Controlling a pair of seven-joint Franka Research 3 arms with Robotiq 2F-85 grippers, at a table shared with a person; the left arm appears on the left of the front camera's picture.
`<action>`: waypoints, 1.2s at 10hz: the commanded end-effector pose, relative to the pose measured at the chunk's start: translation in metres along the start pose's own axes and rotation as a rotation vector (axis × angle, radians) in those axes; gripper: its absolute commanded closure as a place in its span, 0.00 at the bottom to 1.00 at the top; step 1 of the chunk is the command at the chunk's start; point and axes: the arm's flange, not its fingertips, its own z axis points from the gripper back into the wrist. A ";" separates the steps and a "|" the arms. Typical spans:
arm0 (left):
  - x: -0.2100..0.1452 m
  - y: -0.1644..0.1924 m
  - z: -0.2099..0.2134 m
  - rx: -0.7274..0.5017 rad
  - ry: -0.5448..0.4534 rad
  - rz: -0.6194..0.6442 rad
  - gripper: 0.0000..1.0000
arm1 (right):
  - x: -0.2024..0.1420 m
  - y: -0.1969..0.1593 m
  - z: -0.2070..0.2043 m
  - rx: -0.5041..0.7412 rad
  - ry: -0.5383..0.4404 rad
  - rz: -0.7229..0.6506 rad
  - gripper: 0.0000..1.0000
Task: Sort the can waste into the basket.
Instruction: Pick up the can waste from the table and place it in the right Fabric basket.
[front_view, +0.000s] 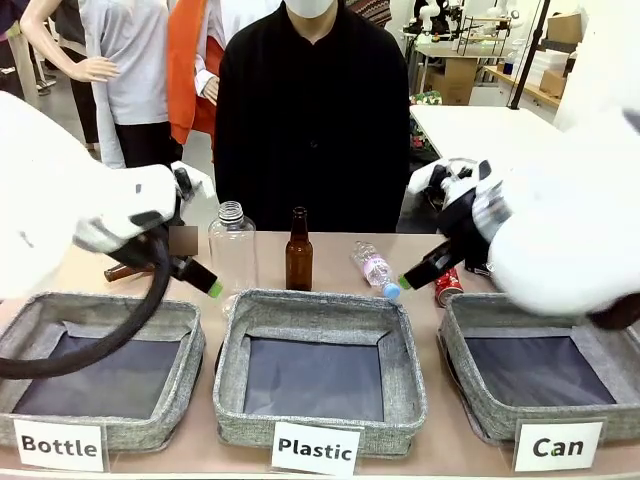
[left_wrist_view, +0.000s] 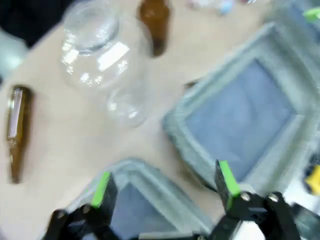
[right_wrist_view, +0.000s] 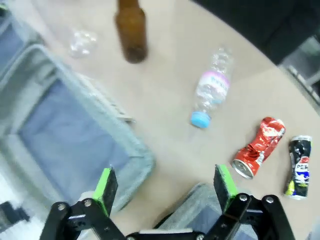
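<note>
A crushed red can (right_wrist_view: 259, 147) and a crushed dark blue Pepsi can (right_wrist_view: 299, 167) lie side by side on the table in the right wrist view. My right gripper (right_wrist_view: 165, 185) hovers open above the table, short of both cans and holding nothing. From the front, the red can (front_view: 448, 286) peeks out just behind my right gripper (front_view: 415, 275), beyond the grey basket (front_view: 470, 395) labelled "Can" (front_view: 557, 447). My left gripper (front_view: 205, 280) hangs open and holding nothing over the far edge of the "Bottle" basket (front_view: 180, 320). In its own wrist view the left gripper (left_wrist_view: 164, 185) has its pads wide apart.
A "Plastic" basket (front_view: 320, 305) sits in the middle. Behind the baskets stand a clear plastic jar (front_view: 232, 250) and a brown bottle (front_view: 298, 252). A small plastic bottle (front_view: 374, 268) lies on its side, and another brown bottle (left_wrist_view: 17, 130) lies at the far left. A person stands across the table.
</note>
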 end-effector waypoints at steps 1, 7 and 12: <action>-0.016 0.009 0.071 -0.175 -0.058 -0.082 0.00 | -0.008 -0.026 0.065 0.282 -0.028 -0.081 0.00; -0.150 0.086 0.202 -0.295 -0.510 0.242 0.00 | -0.127 -0.130 0.193 0.440 -0.422 -0.616 0.00; -0.227 0.115 0.176 -0.253 -0.780 0.732 0.00 | -0.257 -0.182 0.212 0.433 -0.712 -0.912 0.00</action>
